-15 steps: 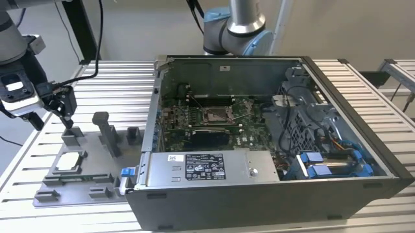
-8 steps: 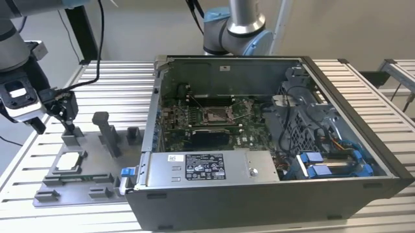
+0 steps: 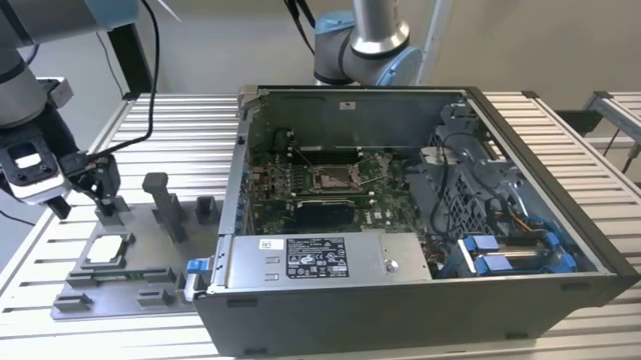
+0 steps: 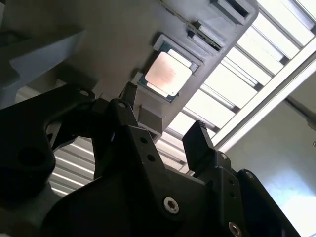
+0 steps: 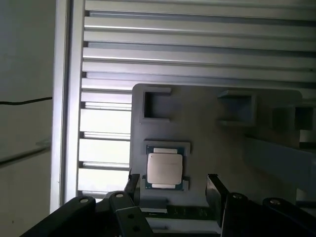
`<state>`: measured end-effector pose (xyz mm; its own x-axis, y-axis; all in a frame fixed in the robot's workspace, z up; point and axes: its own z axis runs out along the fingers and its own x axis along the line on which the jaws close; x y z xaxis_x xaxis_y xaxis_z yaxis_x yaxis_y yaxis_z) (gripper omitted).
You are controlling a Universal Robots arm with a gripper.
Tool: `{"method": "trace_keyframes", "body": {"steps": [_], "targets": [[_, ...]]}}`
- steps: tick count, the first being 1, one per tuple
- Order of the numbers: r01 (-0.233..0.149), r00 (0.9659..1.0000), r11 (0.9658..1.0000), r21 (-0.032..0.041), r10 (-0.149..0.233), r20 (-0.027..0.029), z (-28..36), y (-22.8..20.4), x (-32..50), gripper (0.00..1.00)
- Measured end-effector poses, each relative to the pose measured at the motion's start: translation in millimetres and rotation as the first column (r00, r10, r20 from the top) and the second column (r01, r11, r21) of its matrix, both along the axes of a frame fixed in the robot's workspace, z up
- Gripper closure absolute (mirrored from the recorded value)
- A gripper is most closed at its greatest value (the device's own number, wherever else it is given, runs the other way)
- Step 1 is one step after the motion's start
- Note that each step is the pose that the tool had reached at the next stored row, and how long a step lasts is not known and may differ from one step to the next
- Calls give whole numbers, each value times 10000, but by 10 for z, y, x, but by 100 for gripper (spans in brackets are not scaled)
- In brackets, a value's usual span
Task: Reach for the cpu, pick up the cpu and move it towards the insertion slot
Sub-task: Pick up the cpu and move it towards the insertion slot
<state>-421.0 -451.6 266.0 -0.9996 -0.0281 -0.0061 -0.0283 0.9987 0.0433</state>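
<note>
The cpu [image 3: 105, 250], a small pale square chip, lies flat in a recess of the grey fixture plate [image 3: 140, 281] at the exterior view's left. Both wrist views show its silver face, cpu [image 4: 168, 75] and cpu [image 5: 164, 168]. My gripper [image 3: 82, 199] hangs above it and a little farther back, open, with nothing between its black fingers [image 5: 213, 186]. Seen from the wrist, the gripper [image 4: 163, 116] and gripper [image 5: 173, 185] straddle the chip's near edge without touching it. The insertion slot [image 3: 335, 176], a silver-framed socket, sits on the green board inside the open computer case.
Grey posts [image 3: 164, 202] and blocks stand on the fixture plate beside the chip. The open computer case [image 3: 421, 315] fills the middle and right of the slatted metal table [image 3: 170, 127]. Another arm's base [image 3: 365, 52] stands behind the case.
</note>
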Motion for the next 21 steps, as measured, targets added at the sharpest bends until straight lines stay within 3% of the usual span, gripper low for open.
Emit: {"method": "trace_keyframes", "body": {"steps": [17,21], "targets": [[18,10000,10000,-2,-18,-35,-306,-11,-5,0],[17,10000,10000,-1,-17,-43,-372,-38,-6,0]]}}
